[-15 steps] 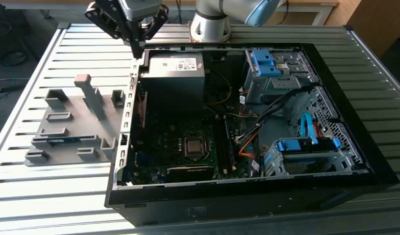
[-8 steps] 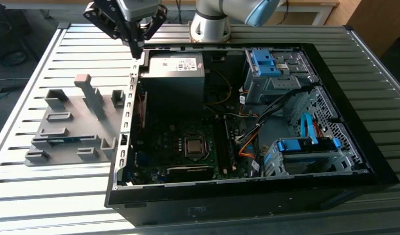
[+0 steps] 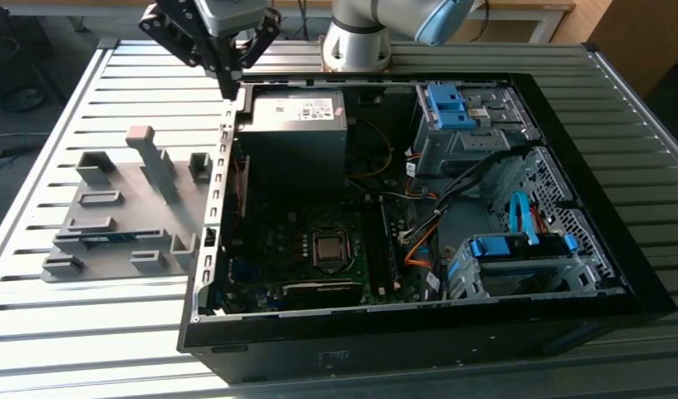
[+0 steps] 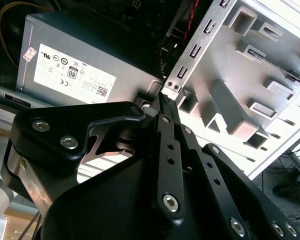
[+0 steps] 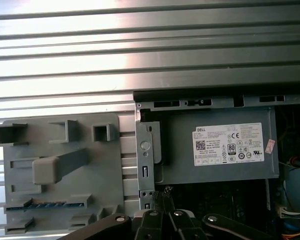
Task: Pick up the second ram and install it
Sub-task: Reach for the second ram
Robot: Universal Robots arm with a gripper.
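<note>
Status: pick not begun, judging by the layout. Gripper [image 3: 229,83] hung at the upper left of the exterior view, tips just over the case wall [image 3: 219,166] beside the power supply [image 3: 300,108]. The pincer was pinched closed with nothing in it, as both wrist views showed. The second ram [image 3: 104,238] sat on edge in a slot of the grey holder tray [image 3: 150,179], lower left of the exterior view and well apart from the gripper; the first wrist view showed the second ram [image 5: 45,205] as a blue strip. Grasp, lift, carry and seating were all left to do. Motherboard slots [image 3: 385,241] lay mid-frame inside the case; couldn't tell if one was already filled. On edges, the tray posts [image 3: 140,137] stood up near the ram's slot, the sheet-metal wall ran between tray and board, and the cables [image 3: 450,199] crowded the slots' right side. Room looked open above the tray and over the slatted table [image 3: 51,125].
</note>
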